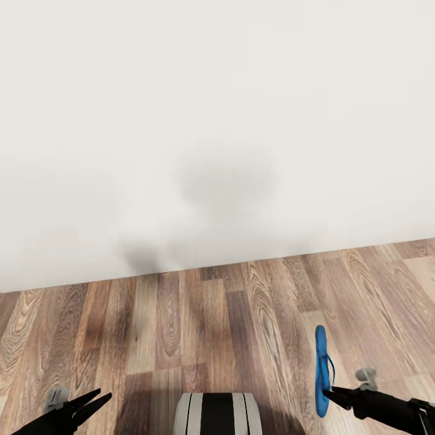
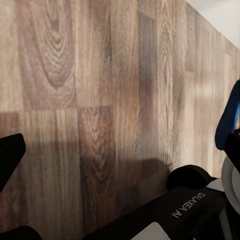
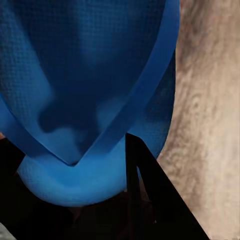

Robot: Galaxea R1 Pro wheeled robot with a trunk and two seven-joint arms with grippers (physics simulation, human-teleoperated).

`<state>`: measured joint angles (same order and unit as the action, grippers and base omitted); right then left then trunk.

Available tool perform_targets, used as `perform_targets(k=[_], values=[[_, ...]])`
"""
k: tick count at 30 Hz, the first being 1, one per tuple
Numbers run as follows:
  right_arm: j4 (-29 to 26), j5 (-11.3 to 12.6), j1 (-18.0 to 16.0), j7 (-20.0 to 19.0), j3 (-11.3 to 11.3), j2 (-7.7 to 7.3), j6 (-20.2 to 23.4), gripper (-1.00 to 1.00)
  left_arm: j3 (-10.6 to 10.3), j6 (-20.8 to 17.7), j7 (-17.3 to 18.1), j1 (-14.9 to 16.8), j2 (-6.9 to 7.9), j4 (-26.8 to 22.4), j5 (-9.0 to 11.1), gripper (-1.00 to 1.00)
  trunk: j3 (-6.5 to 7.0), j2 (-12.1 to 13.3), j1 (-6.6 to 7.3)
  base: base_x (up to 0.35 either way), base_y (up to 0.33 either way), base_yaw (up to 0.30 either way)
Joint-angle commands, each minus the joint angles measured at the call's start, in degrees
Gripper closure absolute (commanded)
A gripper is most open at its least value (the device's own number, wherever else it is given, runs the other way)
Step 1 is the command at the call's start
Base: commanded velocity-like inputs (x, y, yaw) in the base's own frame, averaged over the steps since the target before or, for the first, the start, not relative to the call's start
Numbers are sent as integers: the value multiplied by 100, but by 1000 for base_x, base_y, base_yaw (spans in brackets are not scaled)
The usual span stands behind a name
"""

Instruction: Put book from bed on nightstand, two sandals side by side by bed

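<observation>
One bright blue sandal [image 1: 321, 368] hangs on edge just above the wood-plank floor at the lower right of the head view, with my right gripper [image 1: 330, 394] shut on its near end. Close up in the right wrist view, the sandal's sole and strap [image 3: 90, 75] sit between the dark fingers [image 3: 150, 190]. My left gripper [image 1: 101, 396] hovers low at the lower left, open and holding nothing; its wrist view looks across the floor past the gripper [image 2: 14, 195] to a strip of the sandal [image 2: 229, 117]. The book, the bed and the nightstand are out of view.
A plain white wall [image 1: 217, 121] stands close ahead and meets the brown plank floor [image 1: 199, 326] along a line running across the view. The robot's own base [image 1: 217, 414] sits between the arms, also seen as a dark housing [image 2: 192, 210].
</observation>
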<state>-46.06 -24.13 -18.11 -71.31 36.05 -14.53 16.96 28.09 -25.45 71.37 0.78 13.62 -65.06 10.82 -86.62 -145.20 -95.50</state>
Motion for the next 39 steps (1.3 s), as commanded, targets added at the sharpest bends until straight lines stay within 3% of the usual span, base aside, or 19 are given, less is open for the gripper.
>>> perform_targets(k=[1, 7, 19, 39], values=[[175, -22, -9, -36, 42, -2, -93, 100, 3, -48, 17, 2, -3, 1, 17, -100, -3, -1, 1, 0, 0, 0], [567, -22, -9, -22, 82, -12, -514, 100, 2, -25, 10, 1, -13, 58, 23, -100, -3, -1, 1, 0, 0, 0], [598, -22, -9, 2, 84, -8, -566, 100, -7, -21, -4, 1, -28, 165, 17, -100, -3, -1, 1, 0, 0, 0], [605, -30, -9, 20, 63, 16, -571, 100, -17, -27, 7, 1, -27, 186, 17, -100, 440, 25, 53, 0, 0, 0]])
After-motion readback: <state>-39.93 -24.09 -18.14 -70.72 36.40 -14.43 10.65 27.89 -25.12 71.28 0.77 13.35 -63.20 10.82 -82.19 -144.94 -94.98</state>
